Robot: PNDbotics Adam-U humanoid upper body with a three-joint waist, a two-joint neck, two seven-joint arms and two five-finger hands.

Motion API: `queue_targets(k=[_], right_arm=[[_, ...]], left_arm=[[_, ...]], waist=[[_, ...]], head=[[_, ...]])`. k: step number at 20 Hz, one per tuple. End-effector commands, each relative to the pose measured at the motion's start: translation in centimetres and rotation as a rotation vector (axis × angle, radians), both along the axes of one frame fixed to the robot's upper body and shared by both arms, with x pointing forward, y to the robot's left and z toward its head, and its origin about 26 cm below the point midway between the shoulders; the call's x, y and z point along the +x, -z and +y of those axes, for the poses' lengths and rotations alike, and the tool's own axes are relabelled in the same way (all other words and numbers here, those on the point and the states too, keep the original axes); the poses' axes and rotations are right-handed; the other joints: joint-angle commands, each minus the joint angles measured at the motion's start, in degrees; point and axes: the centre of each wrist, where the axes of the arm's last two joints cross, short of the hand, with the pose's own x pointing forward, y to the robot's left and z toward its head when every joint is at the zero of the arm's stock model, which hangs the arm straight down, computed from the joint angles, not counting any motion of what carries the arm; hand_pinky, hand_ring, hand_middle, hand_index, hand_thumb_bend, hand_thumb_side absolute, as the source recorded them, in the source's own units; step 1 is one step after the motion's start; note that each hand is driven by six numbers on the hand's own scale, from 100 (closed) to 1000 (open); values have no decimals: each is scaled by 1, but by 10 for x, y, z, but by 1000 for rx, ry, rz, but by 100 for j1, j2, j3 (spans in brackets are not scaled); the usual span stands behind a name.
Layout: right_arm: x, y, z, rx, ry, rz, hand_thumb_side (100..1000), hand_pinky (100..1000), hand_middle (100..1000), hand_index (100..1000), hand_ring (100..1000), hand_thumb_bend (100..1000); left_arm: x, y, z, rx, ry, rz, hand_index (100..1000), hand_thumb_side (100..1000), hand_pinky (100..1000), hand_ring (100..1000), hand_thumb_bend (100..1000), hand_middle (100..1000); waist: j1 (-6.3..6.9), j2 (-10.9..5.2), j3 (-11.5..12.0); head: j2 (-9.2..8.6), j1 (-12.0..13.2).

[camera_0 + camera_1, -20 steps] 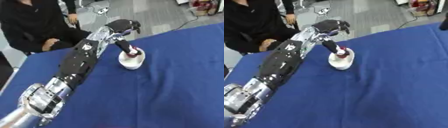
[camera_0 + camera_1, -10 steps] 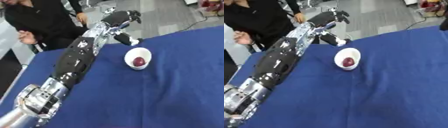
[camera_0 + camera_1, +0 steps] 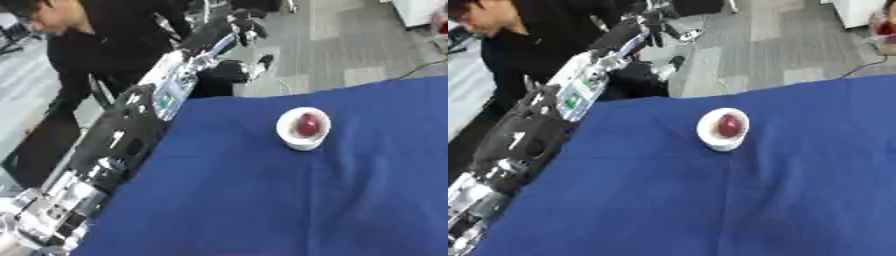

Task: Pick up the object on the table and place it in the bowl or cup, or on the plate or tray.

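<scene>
I am lifting my left hand (image 3: 249, 22) away from the white cup (image 3: 303, 130), which a second ago it was reaching into; now it is hanging well beyond the far edge of the counter (image 3: 262, 200). The dark red object (image 3: 306, 125) is sitting inside the cup (so the placing looks done to me). My left arm is stretching up and away, and I cannot tell whether the fingers are open or curled. My right hand is showing nowhere.
</scene>
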Motion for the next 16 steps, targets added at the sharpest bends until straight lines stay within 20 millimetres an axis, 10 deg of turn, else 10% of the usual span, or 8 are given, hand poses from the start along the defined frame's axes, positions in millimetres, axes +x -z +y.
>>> queue_targets(k=[1,8,16], right_arm=[[-3,-4,-6,-8,26,-23,1000,368,582,692,500,100],[-2,-4,-16,21,75,-32,1000,356,578,693,496,100],[-1,-9,-18,99,48,-38,1000,382,586,691,505,100]], left_arm=[[-32,-5,-10,-224,65,-83,753,672,457,533,100,652],[-114,17,-45,-598,210,-219,746,689,460,529,152,632],[-123,28,-40,-625,387,-404,748,821,519,562,212,654]], waist=[[-92,-129,70],[-416,-58,295],[-610,-48,457]], head=[[-66,87],[-643,-105],[-1403,-163]])
